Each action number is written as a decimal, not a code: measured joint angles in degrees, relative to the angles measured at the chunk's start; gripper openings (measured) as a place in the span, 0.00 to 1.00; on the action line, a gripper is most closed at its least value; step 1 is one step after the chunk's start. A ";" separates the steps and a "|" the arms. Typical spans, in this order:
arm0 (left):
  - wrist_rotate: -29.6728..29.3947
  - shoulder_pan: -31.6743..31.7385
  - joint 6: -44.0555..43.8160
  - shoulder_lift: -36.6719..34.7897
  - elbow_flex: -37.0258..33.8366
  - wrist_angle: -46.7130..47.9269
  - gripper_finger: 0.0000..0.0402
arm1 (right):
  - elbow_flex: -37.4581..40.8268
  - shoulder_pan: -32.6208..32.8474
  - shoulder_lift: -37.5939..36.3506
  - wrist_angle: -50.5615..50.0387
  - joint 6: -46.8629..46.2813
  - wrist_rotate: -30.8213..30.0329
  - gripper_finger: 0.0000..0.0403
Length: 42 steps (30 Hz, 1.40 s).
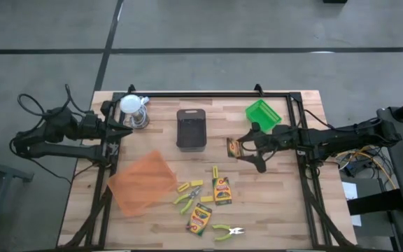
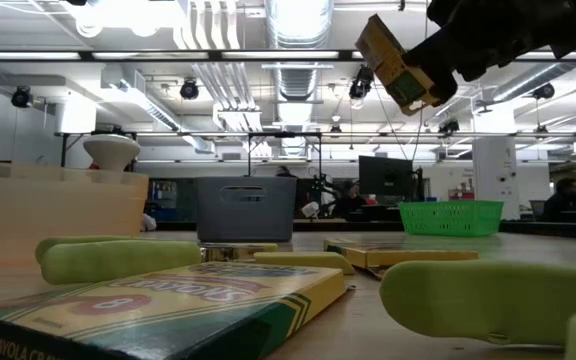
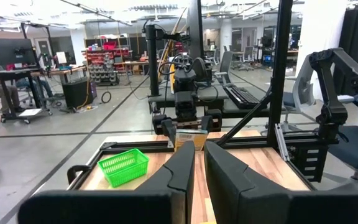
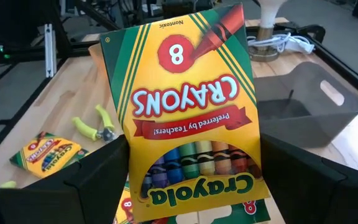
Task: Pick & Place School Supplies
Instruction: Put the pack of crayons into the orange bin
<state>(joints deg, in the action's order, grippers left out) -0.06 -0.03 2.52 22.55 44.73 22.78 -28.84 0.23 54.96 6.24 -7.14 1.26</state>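
Note:
My right gripper (image 1: 248, 148) is shut on a yellow-green crayon box (image 4: 188, 106) and holds it in the air over the table's middle right, beside the black tray (image 1: 192, 129). Two more crayon boxes (image 1: 222, 191) (image 1: 199, 218) lie flat near the table's near edge. Among them lie lime-handled scissor-like tools (image 1: 187, 199) (image 1: 227, 231) and short yellow sticks (image 1: 185, 187). My left gripper (image 1: 121, 132) waits shut at the table's left, next to the white-topped metal object (image 1: 133, 112). My right gripper pinches the crayon box between its two fingers (image 4: 98, 177) at the end printed "Crayola" (image 4: 194, 186), one finger on each narrow side. The box is lifted clear of the table and sticks out past the fingers, tilted in the low view (image 2: 398, 65).
A green basket (image 1: 263, 114) stands at the far right, behind my right gripper. An orange tray (image 1: 142, 182) lies at the near left. A dark frame (image 1: 208, 94) runs around the table's edges. Bare wood shows between the black tray and the orange tray.

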 joint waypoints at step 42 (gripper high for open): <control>-11.21 0.04 -39.85 22.83 -0.05 -25.72 0.11 | 0.00 0.02 0.00 -0.07 -1.68 -5.62 0.81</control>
<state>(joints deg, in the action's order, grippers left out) -11.26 0.01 -37.33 45.38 44.68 -2.94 -28.84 0.25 54.96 6.17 -8.82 -4.36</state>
